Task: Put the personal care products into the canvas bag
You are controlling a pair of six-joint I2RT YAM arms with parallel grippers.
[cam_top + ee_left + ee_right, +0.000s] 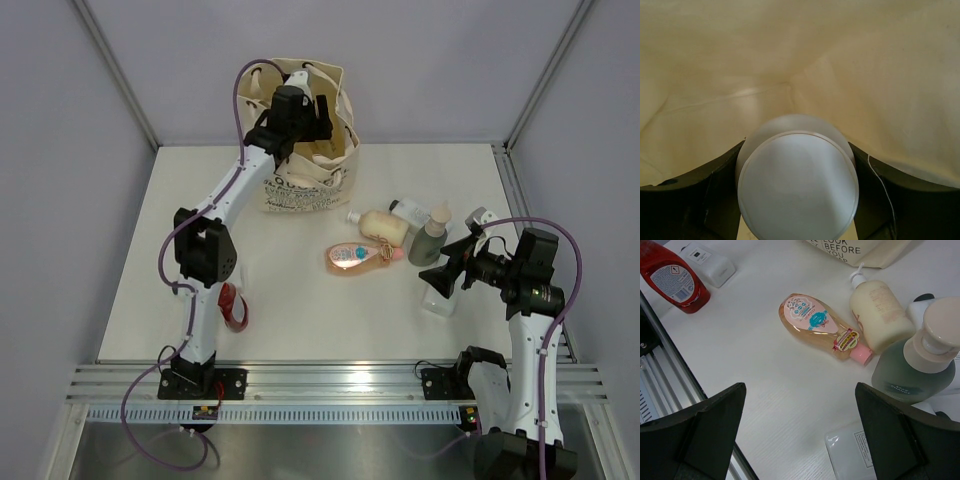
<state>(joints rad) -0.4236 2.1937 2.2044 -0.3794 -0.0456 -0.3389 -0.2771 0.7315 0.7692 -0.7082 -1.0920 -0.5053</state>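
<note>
The cream canvas bag (301, 186) with black lettering stands at the table's back. My left gripper (297, 118) is inside its mouth, shut on a round white bottle (797, 182) with the bag's fabric (800, 60) all around. My right gripper (446, 276) is open and empty, well above the table (800, 435). Ahead of it lie a pink-orange bottle (820, 325), a beige pump bottle (880, 315) and a grey-green bottle with a beige cap (912, 367). A flat white pack (852, 455) lies under its right finger.
A red bottle (233, 306) lies by the left arm's base, also in the right wrist view (670, 277), beside a small flat white one (707, 260). Another white bottle (408, 211) lies behind the grey-green one. The metal rail (320, 385) runs along the near edge.
</note>
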